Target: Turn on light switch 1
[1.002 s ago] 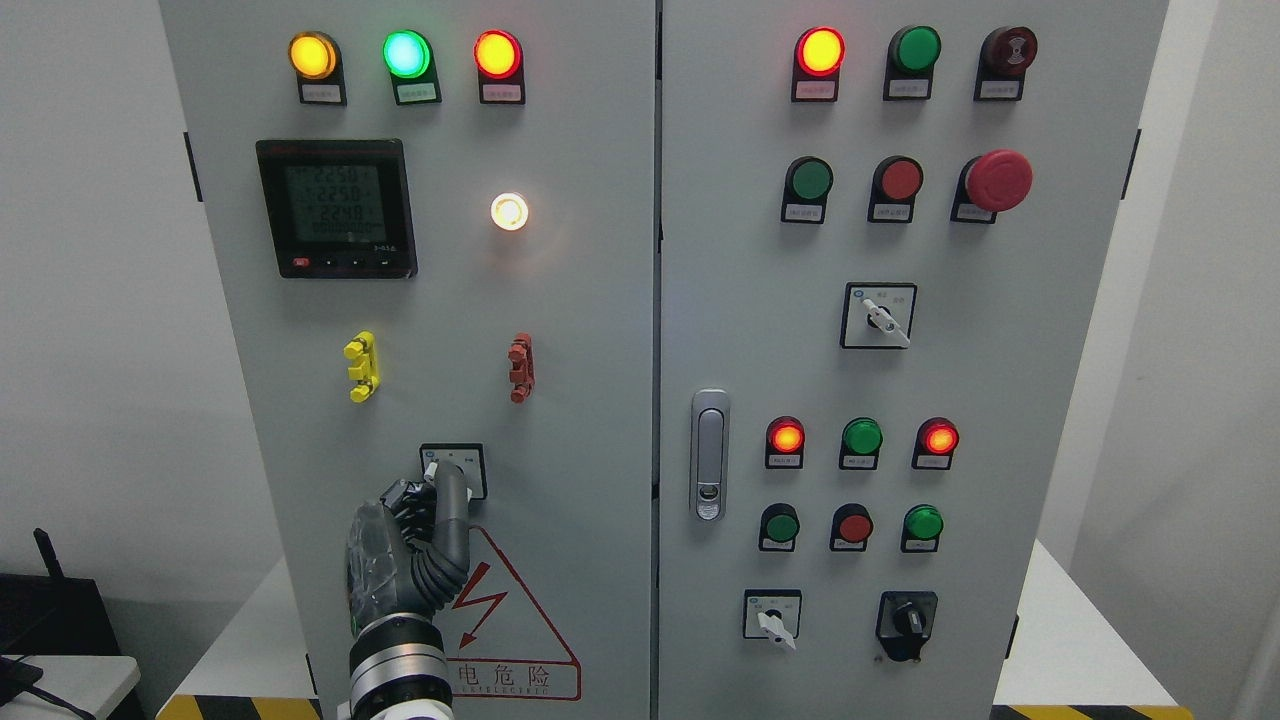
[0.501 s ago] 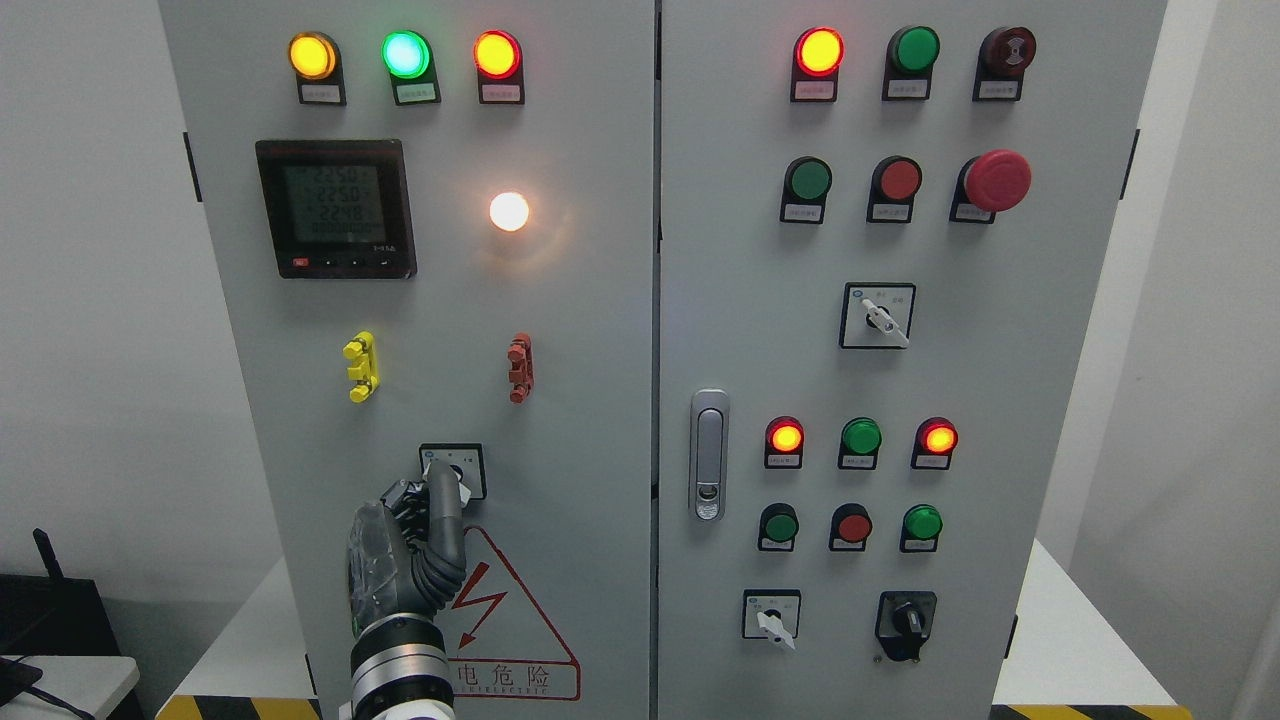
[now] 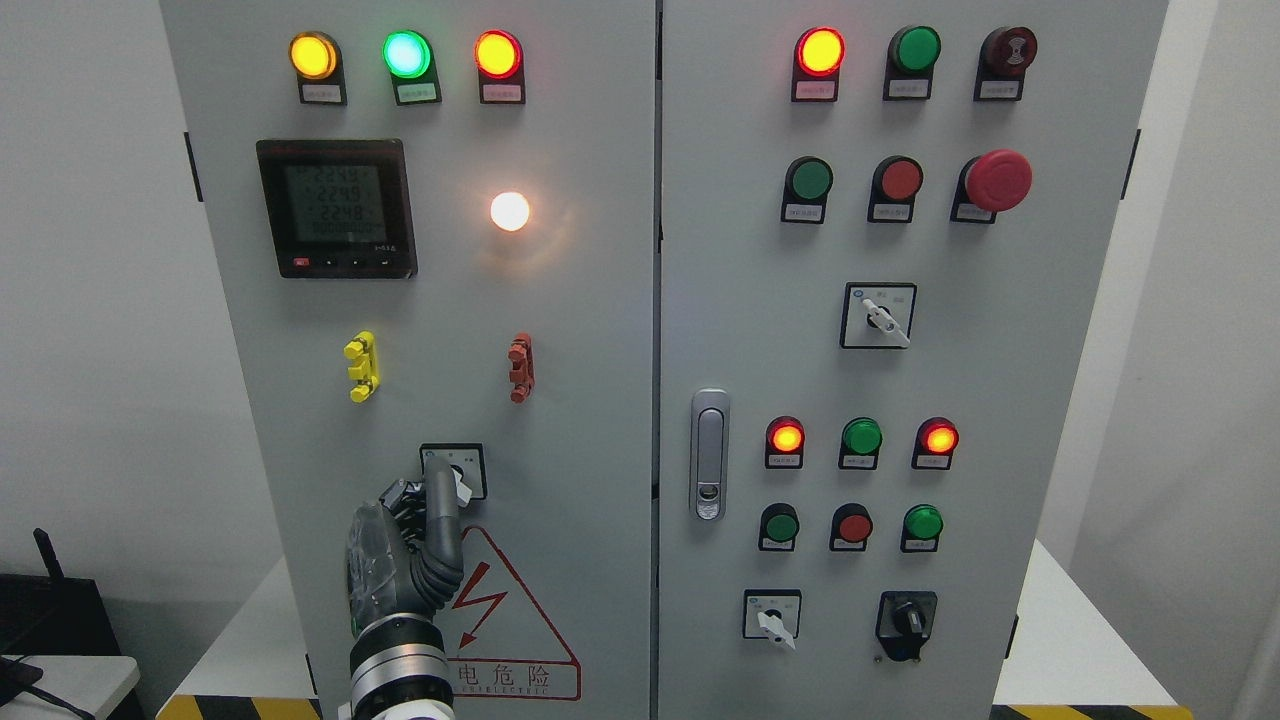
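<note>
Now my left hand [image 3: 425,530] at 7 o'clock of cabinet, index finger extended, other fingers curled, tip touching rotary switch [image 3: 455,470] knob to nudge it; white lamp [image 3: 510,211] at 12 o'clock above glows, so I judge turn done

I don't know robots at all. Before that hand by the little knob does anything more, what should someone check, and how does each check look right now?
1. Left hand at the rotary switch: ok, one finger reaches its knob.
2. White lamp above is lit: ok.
3. Firm grip on the knob: cannot tell, the finger hides it.
4. Hand stays off the yellow clip and red clip: ok.
5. Knob's final position: cannot tell.
</note>
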You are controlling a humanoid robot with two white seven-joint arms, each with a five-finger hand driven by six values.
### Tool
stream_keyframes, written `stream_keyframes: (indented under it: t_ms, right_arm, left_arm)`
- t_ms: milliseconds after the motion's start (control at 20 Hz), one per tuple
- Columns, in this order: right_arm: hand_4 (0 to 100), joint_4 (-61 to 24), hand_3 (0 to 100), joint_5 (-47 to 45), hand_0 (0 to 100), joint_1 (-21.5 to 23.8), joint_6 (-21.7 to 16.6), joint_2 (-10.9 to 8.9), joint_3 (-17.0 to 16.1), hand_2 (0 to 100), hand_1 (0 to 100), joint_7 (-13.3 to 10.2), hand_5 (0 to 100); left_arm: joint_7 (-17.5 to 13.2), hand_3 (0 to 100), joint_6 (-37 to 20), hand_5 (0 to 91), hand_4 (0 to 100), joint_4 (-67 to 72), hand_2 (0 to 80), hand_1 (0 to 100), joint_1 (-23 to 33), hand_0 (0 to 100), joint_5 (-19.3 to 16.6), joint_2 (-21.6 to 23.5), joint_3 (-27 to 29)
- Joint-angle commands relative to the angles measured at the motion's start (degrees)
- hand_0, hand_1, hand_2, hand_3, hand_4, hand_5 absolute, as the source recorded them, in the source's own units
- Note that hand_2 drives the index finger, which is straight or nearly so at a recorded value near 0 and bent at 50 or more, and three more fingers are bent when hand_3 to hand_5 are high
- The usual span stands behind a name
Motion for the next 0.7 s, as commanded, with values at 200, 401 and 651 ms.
stream_keyframes:
  t_ms: [200,401,651]
  right_arm:
    - [0,0.0,0,-1.41,12,0.03,0.03,-0.06,0.97,0,39,-0.02,0]
    - [0,0.0,0,-1.41,12,0.03,-0.06,0.02,0.97,0,39,-0.02,0]
    - [0,0.0,0,-1.41,12,-0.06,0.03,0.02,0.97,0,39,-0.02,0]
  left_arm:
    - [-0.07,85,-0.39,83.3,85,-0.16,58.1,13,0.23,32,-0.05,-0.18,0.1]
    - [-0.07,85,-0.56,83.1,85,-0.16,57.9,13,0.58,29,-0.05,-0.27,0.1]
    - [-0.15,85,-0.56,83.0,85,-0.24,57.9,14,1.11,25,-0.05,-0.27,0.28]
